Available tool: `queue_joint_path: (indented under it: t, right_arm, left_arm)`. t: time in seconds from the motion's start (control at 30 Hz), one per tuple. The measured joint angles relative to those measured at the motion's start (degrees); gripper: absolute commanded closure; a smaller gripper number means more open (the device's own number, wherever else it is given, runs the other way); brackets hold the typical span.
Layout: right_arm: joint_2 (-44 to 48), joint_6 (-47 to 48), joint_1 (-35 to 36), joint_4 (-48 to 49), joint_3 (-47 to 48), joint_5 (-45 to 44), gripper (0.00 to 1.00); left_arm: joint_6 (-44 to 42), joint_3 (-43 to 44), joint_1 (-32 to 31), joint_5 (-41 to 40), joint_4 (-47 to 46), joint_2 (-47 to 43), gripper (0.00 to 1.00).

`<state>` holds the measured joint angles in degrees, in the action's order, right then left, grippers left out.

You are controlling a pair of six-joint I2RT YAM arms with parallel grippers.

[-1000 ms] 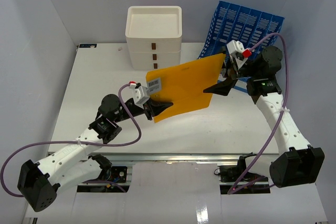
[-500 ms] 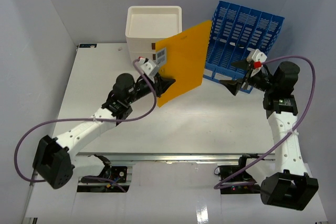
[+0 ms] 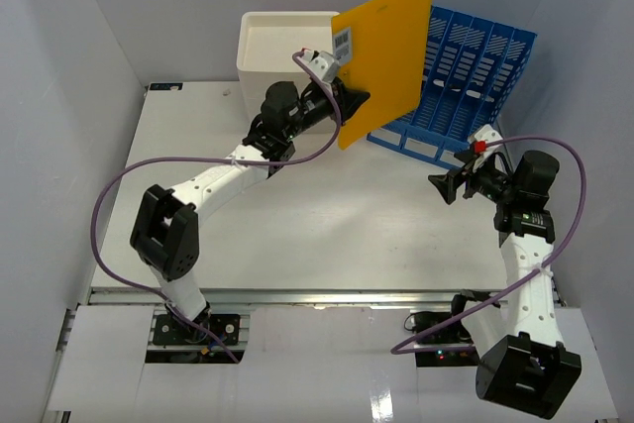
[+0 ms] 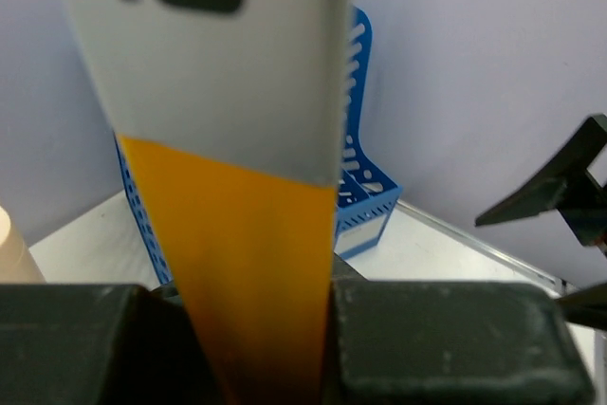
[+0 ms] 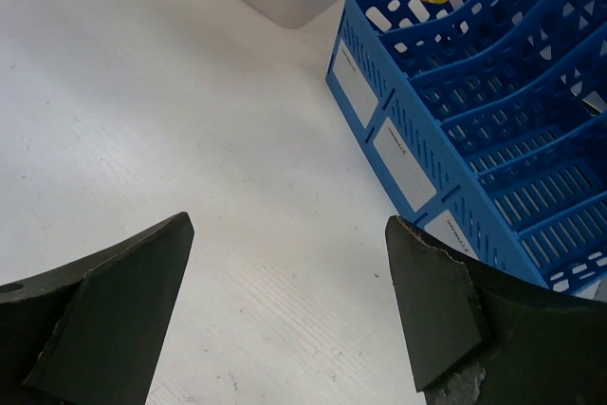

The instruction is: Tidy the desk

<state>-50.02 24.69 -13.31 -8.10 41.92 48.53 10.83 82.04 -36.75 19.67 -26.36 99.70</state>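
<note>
Filing the folder (image 3: 389, 52) into the rack (image 3: 475, 61) looks to be the step in hand. The left gripper (image 3: 349, 98) is clamping it by its left edge and holding it aloft, tilted, over the rack's left end, beside the drawer box (image 3: 282, 42). The right gripper (image 3: 448, 177) is hanging empty, jaws wide, above the bench (image 3: 297, 215) spreading beneath both arms. Next, I judge, the folder's bottom edge is needing alignment with one slot — then a straight descent before release.

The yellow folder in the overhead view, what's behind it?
The blue file rack and the white drawer box show either side of the yellow folder. It hides the rack's left end, so those slots cannot be seen.
</note>
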Motion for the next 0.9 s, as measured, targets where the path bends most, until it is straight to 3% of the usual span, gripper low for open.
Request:
queue_joint_path:
  t: [0.67,0.9]
  right_arm:
    - [-0.07,-0.62,-6.19,0.02,-1.74,3.49,0.12]
    - [-0.2,-1.4,-6.28,0.28,-2.45,4.45,0.12]
  left_arm:
    - [-4.96,32.03,-1.23,-7.21,1.7,26.85,1.0]
    - [-7.2,39.12,-3.48,-10.79,0.78,33.12,1.0]
